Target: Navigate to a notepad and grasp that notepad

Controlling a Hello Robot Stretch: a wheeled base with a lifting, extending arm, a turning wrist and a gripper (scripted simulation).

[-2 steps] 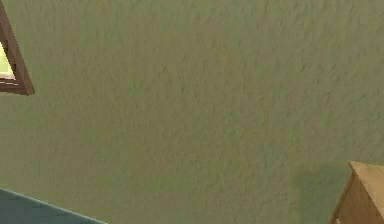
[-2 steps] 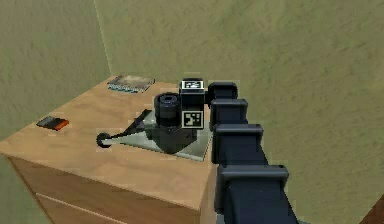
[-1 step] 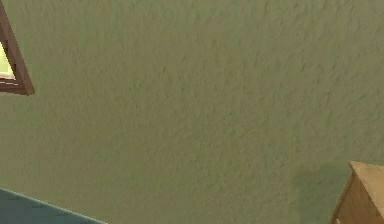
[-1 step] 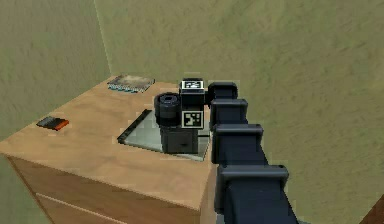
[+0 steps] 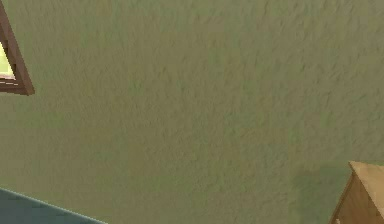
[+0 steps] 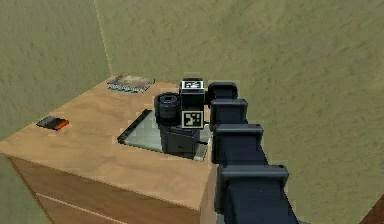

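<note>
The end effector (image 6: 170,126) is reaching out at a flat grey pad (image 6: 140,133) lying on the wooden table (image 6: 90,145). I cannot tell its fingers' state or whether it is holding anything.

On the arm side view's lower left, one wooden cabinet (image 6: 95,155) is standing, and three small things are lying on its top: one dark slab with a red edge (image 6: 52,123) at the left, one patterned flat piece (image 6: 130,83) at the far corner, and one grey flat pad (image 6: 138,133) near the middle. One dark arm (image 6: 240,150) is carrying two white marked squares (image 6: 191,87). On the forward view, one brown frame corner (image 5: 14,62) is showing upper left, one wooden corner (image 5: 365,195) lower right.
</note>
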